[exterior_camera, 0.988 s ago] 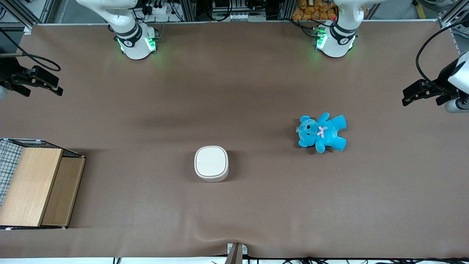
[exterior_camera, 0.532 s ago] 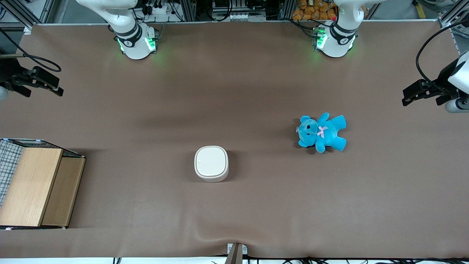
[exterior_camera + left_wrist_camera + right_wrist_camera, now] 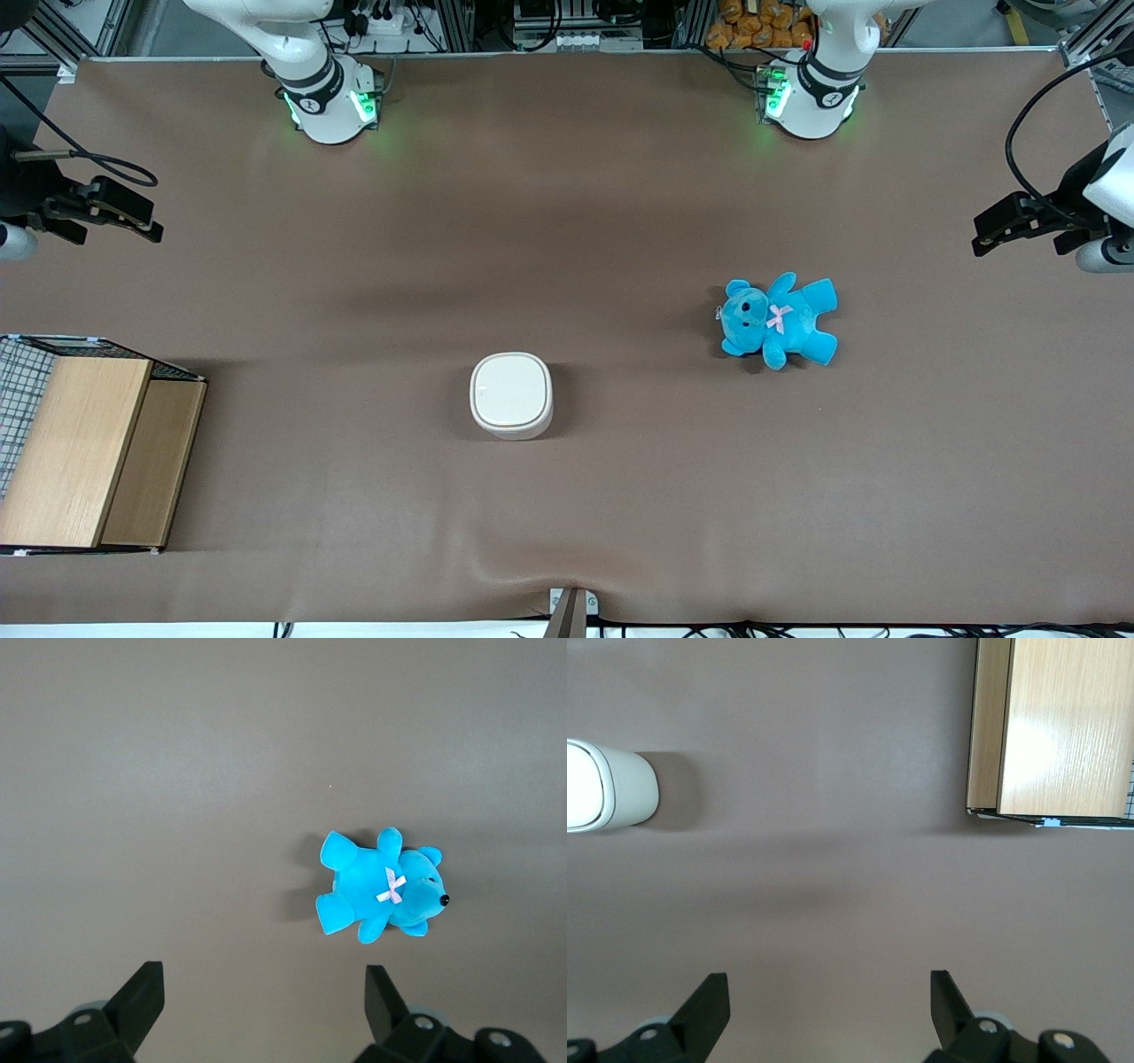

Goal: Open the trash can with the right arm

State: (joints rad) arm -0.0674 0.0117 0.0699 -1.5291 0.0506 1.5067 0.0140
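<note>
The trash can (image 3: 511,395) is a small cream-white rounded-square bin standing near the middle of the brown table, its flat lid shut. It also shows in the right wrist view as the trash can (image 3: 607,785). My right gripper (image 3: 133,215) hangs high over the working arm's end of the table, well away from the can and farther from the front camera than the wooden box. Its black fingers (image 3: 709,1005) stand wide apart around bare tabletop, so the gripper (image 3: 830,1010) is open and holds nothing.
A wooden box with wire mesh (image 3: 84,452) sits at the working arm's end, near the front edge; it appears as the box (image 3: 1054,726) too. A blue teddy bear (image 3: 780,321) lies toward the parked arm's end, seen as the bear (image 3: 381,886).
My right gripper has shifted a little toward the front camera and slightly toward the table's middle. The trash can, bear and box have not moved.
</note>
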